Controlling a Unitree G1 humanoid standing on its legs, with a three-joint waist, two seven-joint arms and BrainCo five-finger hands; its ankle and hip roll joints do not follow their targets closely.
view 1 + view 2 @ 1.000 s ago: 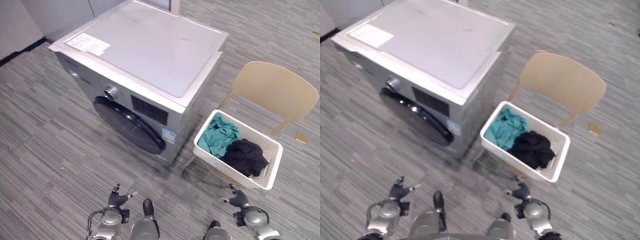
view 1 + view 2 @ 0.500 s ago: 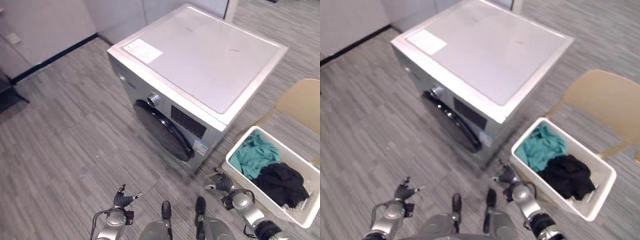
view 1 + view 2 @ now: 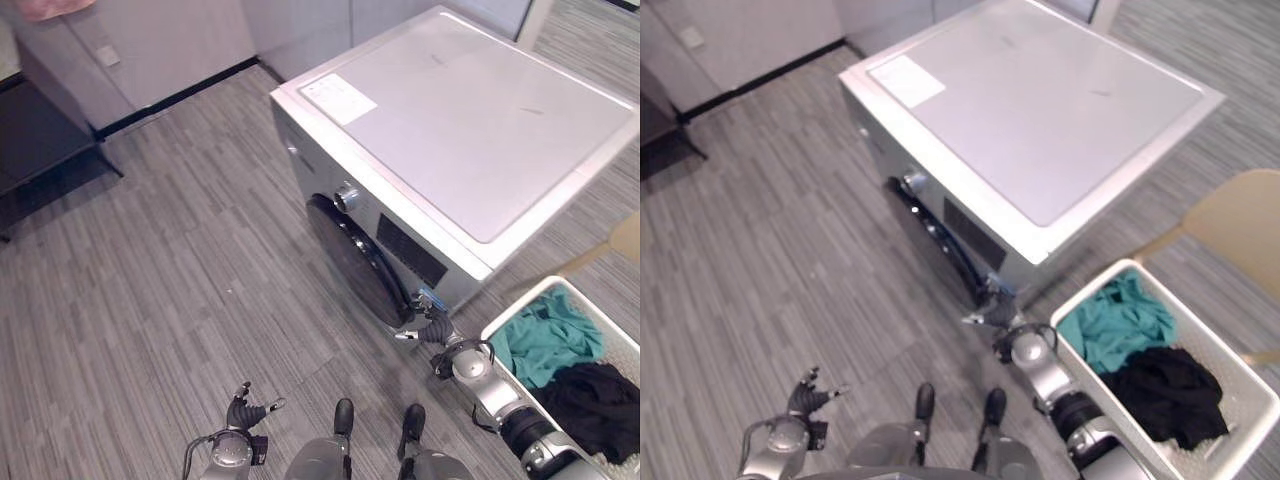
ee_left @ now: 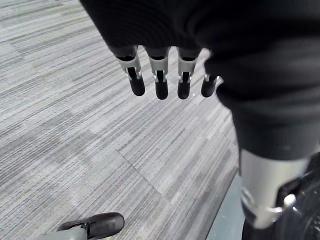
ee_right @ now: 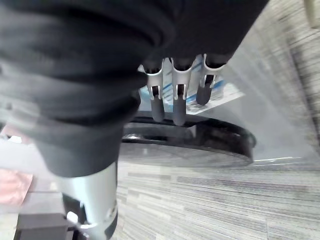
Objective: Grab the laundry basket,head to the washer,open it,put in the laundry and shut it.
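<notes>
Washer (image 3: pixel 470 130): silver front-loader on grey striped carpet; takes up the middle of the room as seen from the head; a white label lies on a front corner of its top.
Door (image 3: pixel 360 262): round, dark, on the washer's front; closed flat against the machine.
Knob (image 3: pixel 347 194): silver dial above the door, on the washer's front panel.
Sticker (image 5: pixel 210 95): blue and white, on the washer's front just beside the door's rim.
Right hand (image 3: pixel 432 328): stretched out to the washer's front, at the door's lower edge beside the sticker; fingers (image 5: pixel 178 102) straight and spread, tips at or just short of the door rim; contact cannot be told; nothing held.
Left hand (image 3: pixel 245 411): low over the carpet, well apart from the washer's front; fingers (image 4: pixel 159 82) loosely extended, holding nothing.
Basket (image 3: pixel 1243 360): white, perforated walls; stands just beside the washer's side, near the right arm; neither hand on it.
Laundry: a teal garment (image 3: pixel 1118 323) at the basket end nearer the washer, a black garment (image 3: pixel 1170 392) at the far end; both inside the basket.
Chair (image 3: pixel 1240 220): tan, beside the washer, under the basket.
Bench (image 3: pixel 45 150): dark low furniture, well away from the washer, by the wall.
Wall (image 3: pixel 160 40): pale, with a black skirting, behind the washer.
</notes>
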